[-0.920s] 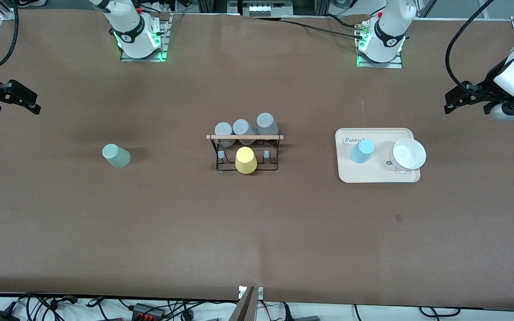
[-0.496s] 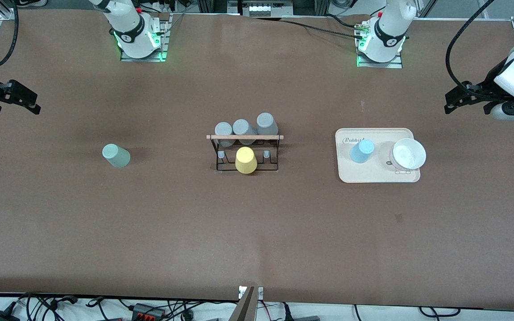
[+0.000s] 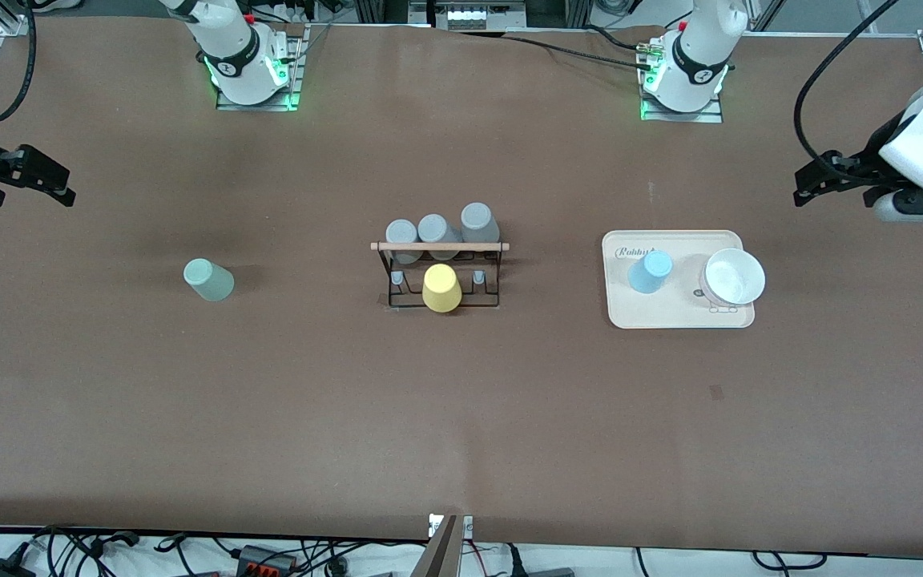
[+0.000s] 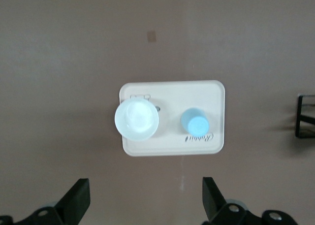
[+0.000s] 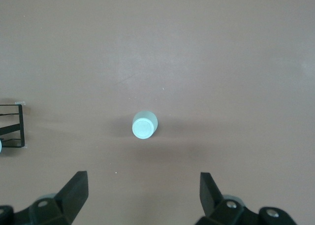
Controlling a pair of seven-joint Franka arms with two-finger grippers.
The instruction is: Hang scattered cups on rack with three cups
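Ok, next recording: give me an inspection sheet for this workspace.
Surface: brown table, bare in the part nearest the camera.
Job's things: mint cup upside down toward the right arm's end; blue cup upside down on tray; rack mid-table with three grey cups and a yellow cup.
Clutter: white bowl on tray.
Grippers: left gripper open, above the table beside the tray; right gripper open, above the table beside the mint cup.
Cables: along table edges.
Surroundings: arm bases and metal framing at the far edge.

Robot lab: 2 bolted arm bases [image 3: 251, 74], loose cables [image 3: 93, 549].

Brown table [image 3: 461, 417]; cables [image 3: 109, 549] along near edge.
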